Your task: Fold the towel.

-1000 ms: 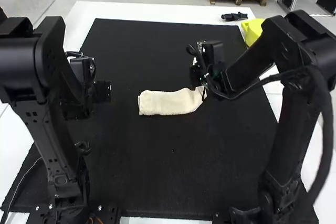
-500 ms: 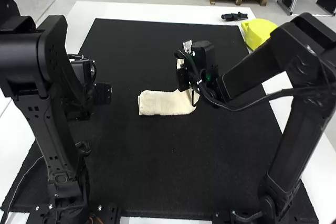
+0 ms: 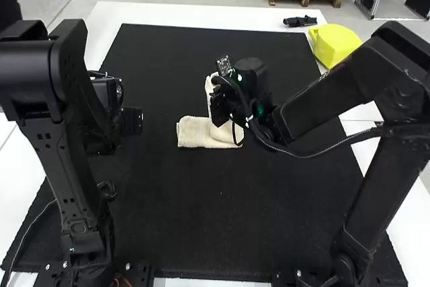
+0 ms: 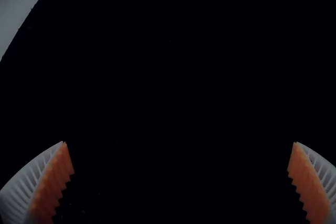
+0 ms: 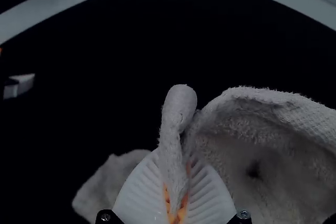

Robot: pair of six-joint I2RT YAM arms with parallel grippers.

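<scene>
On the mat [image 3: 222,213], the cream towel [image 3: 193,132] lies part-lifted, right jaws pinching it, left jaws wide.

The right gripper [image 3: 220,104] has moved leftward in the high view, carrying the raised end of the towel [image 3: 193,132] with it; that end now seems to stand over the flat part, whose visible stretch has shortened. More of the yellow object [image 3: 334,45] has come into sight beside the arm.

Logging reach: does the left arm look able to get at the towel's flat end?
Likely yes: the left gripper is open and empty, with only bare mat seemingly between it and the towel.
</scene>
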